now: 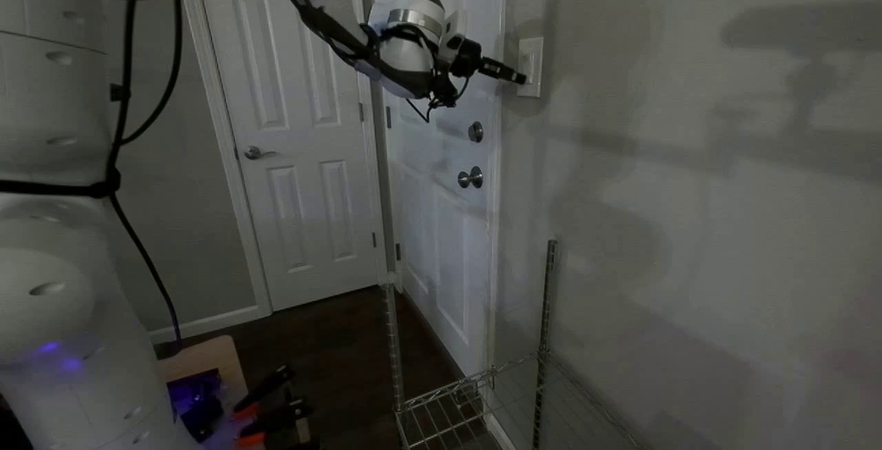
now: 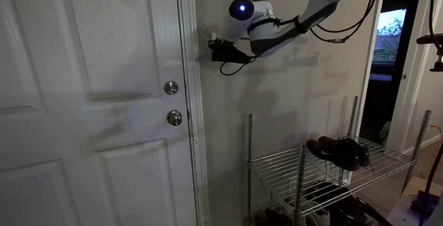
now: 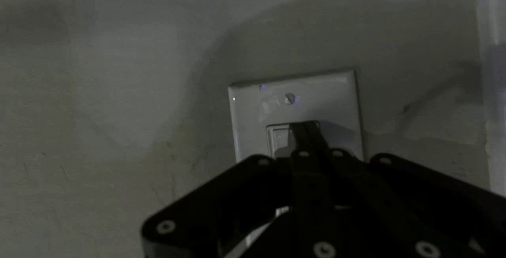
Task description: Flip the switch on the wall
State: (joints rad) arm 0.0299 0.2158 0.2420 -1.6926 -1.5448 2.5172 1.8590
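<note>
The switch (image 1: 532, 57) is a white upright plate on the light grey wall (image 1: 689, 229), beside the door frame. In the wrist view the switch (image 3: 259, 112) shows a screw and a rectangular rocker opening. My gripper (image 1: 522, 79) is shut and empty, its tips at the lower part of the plate in an exterior view. In the wrist view, which stands upside down, the gripper tips (image 3: 305, 125) overlap the end of the rocker; the fingers hide much of it. I cannot tell whether they touch it. In an exterior view the gripper (image 2: 216, 49) mostly hides the switch (image 2: 213, 36).
A white panelled door (image 2: 121, 63) with a round knob (image 2: 174, 117) and a deadbolt (image 2: 171, 87) stands beside the switch. A wire rack (image 2: 277, 160) with upright posts and black shoes (image 2: 339, 151) stands below along the wall. Another white door (image 1: 296, 140) is behind the arm.
</note>
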